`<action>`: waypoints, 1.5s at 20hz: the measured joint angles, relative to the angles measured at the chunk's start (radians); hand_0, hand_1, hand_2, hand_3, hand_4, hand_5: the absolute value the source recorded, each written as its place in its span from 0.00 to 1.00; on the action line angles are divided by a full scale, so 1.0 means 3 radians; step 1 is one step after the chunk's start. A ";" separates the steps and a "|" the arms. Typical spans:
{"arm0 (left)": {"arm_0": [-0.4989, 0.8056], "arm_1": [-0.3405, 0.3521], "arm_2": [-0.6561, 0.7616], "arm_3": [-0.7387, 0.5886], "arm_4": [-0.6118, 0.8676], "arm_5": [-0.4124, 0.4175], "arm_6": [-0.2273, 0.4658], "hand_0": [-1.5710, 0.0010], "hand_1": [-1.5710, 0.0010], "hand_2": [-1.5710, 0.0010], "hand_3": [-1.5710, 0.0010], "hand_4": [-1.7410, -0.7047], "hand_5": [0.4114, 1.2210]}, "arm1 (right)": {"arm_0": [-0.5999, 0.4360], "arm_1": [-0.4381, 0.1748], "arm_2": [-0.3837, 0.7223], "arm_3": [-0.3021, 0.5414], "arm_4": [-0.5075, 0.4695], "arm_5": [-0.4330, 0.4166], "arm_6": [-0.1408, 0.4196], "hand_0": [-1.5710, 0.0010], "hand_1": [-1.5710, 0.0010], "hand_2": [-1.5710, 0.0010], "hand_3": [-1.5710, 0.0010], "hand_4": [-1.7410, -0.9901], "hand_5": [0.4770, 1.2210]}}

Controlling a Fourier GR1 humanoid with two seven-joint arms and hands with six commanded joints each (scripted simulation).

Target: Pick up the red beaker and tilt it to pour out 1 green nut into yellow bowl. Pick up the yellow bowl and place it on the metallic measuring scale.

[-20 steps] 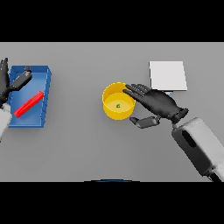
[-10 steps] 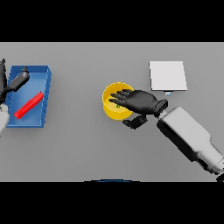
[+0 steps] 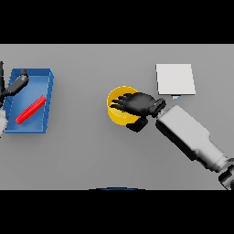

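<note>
Gripping the yellow bowl [image 3: 118,109] — right hand [image 3: 137,104] curled over its rim (nut inside) — next, lifting toward the scale [image 3: 175,78].

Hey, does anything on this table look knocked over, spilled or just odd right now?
Only one thing: the red beaker lies on its side, slanted, inside the blue tray at the table's left. Nothing looks spilled. The yellow bowl sits upright under the right hand, beside the scale.

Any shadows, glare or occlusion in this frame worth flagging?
Head view: lighting flat, no glare; only faint shadows beside the blue tray; the right hand covers much of the yellow bowl, hiding its contents; the left hand is cut by the frame edge.
</note>
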State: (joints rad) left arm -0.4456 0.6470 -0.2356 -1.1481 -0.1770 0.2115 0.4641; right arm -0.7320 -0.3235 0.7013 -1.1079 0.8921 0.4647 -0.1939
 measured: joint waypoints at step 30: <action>-0.0041 0.0050 -0.0007 0.0001 -0.0030 -0.0028 -0.0041 1.00 1.00 1.00 1.00 0.97 0.35 | -0.0091 -0.0151 -0.0169 -0.0234 -0.0322 0.0508 0.0222 0.01 0.01 0.10 0.20 0.01 1.00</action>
State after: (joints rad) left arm -0.4579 0.6619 -0.2378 -1.1478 -0.1859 0.2032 0.4518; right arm -0.7595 -0.3688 0.6506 -1.1780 0.7955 0.6171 -0.1273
